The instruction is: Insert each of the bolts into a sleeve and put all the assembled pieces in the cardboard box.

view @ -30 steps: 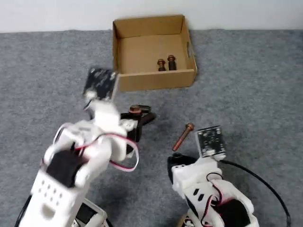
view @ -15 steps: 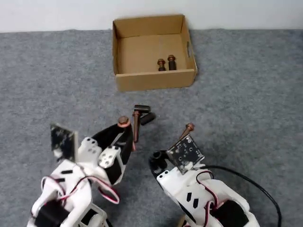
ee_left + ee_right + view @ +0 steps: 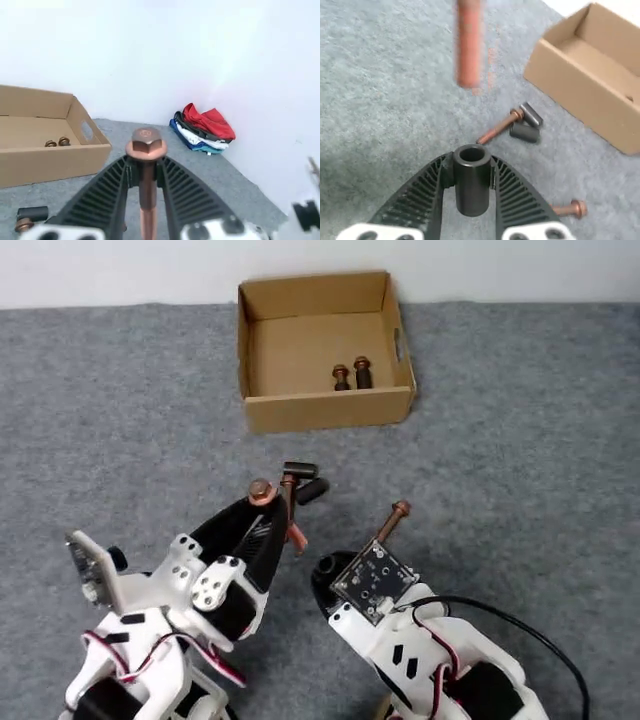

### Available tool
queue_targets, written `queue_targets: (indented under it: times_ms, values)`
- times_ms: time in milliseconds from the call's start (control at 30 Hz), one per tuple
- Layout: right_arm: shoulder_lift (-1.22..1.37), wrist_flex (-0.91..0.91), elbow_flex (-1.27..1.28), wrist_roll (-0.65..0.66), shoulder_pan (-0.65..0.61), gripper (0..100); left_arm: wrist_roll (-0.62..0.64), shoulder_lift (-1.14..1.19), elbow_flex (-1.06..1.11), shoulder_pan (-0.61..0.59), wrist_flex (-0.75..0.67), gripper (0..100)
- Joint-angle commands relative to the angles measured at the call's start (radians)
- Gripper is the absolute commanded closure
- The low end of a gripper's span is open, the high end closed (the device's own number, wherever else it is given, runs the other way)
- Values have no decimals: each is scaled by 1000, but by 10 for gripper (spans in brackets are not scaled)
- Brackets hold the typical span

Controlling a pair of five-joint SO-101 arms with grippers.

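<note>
Left hand (image 3: 146, 166) and right hand (image 3: 470, 163), each closed on one part.
The left one grips a bolt (image 3: 146, 144) almost upright, head up, its shaft end pointing down near the sleeve (image 3: 471, 192) but apart from it. The right one grips this sleeve with its hole facing up, above the desk (image 3: 520, 440) in front of the cardboard box (image 3: 330, 408).

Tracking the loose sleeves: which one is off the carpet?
The sleeve in the right gripper; the other two lie on the carpet beside a bolt.
</note>
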Motion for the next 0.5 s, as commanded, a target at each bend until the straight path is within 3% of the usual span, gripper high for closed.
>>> queue_targets:
  times_ms: [0, 267, 467]
  values:
    - [-10, -61, -35, 43, -44, 991, 17, -5, 15, 8, -78, 995]
    - [-2, -104, -38, 51, -51, 991, 17, -11, 24, 8, -12, 995]
    - [-2, -105, -38, 51, 10, 991, 17, -11, -35, 25, 72, 995]
